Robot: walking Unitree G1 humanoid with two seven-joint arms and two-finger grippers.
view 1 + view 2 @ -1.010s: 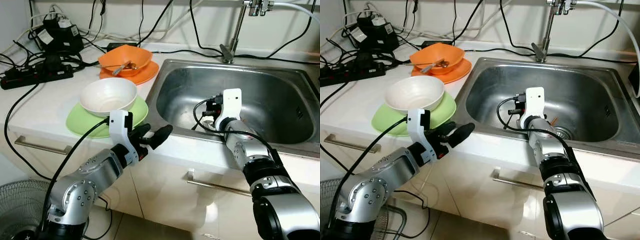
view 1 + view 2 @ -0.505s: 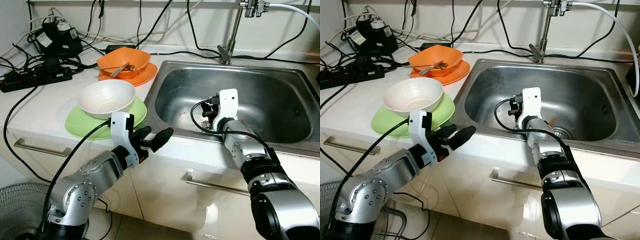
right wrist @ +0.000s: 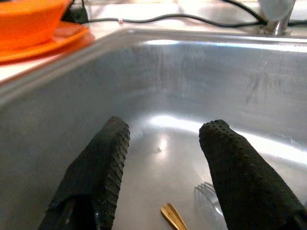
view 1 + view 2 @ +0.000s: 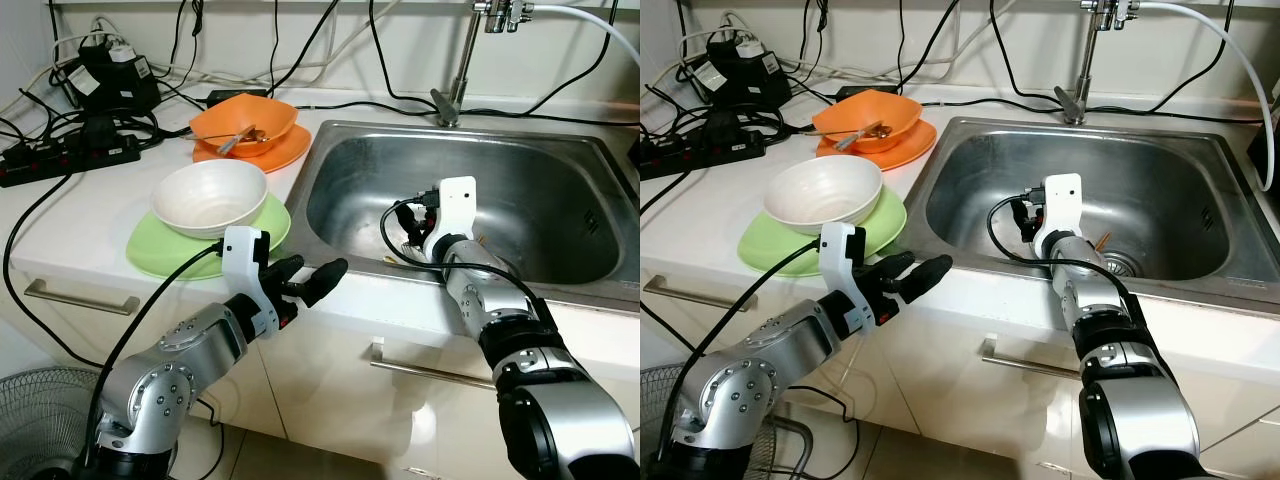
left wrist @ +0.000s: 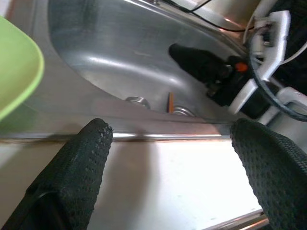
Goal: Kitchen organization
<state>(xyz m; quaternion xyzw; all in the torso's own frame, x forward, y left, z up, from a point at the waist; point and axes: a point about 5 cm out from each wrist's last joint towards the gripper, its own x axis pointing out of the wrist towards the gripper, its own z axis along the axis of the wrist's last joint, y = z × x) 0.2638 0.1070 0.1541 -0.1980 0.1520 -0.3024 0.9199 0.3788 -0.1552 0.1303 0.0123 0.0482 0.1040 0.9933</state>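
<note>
Silver jointed arms, white wrist brackets, black cables, left claw (image 4: pixel 305 279) with stippled black fingers (image 5: pixel 79 165)

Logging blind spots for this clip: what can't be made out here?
- Right gripper: in the eye views its own wrist mount hides the fingers.
- Fork and gold utensil in the sink: right wrist view, cut off by a finger and the frame edge.
- Orange bowl contents: left eye view, too small beyond a utensil handle.

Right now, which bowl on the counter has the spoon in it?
Start at the steel sink and look to the counter on its left. Two bowls sit on plates there. It is the far one, the orange bowl on the orange plate, not the white bowl.
</note>
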